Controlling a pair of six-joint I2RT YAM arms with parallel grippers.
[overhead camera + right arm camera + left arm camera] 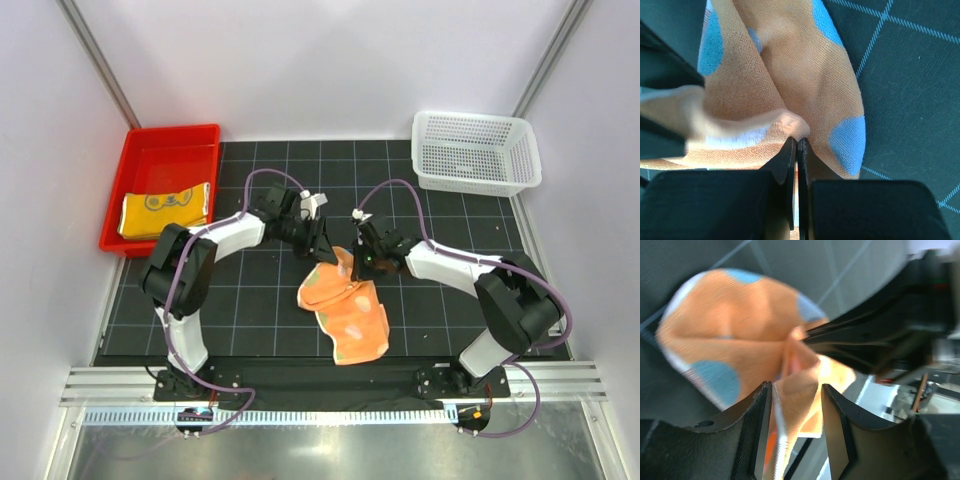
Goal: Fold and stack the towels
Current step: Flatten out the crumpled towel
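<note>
Overhead, the polka-dot towel (345,305) lies by the tabletop (250,300) near edge; only wrist views show the right gripper (798,144) pinching it, the left gripper (795,386) fingers narrowly apart astride it.

Far-left corner: red rectangular plastic tray (165,160). Far-right: white mesh plastic basket (470,180). Both border the black gridded mat (250,300).

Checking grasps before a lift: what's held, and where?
Right gripper pinches a fold at the far edge of the polka-dot towel; left gripper straddles it, grip unclear.
</note>
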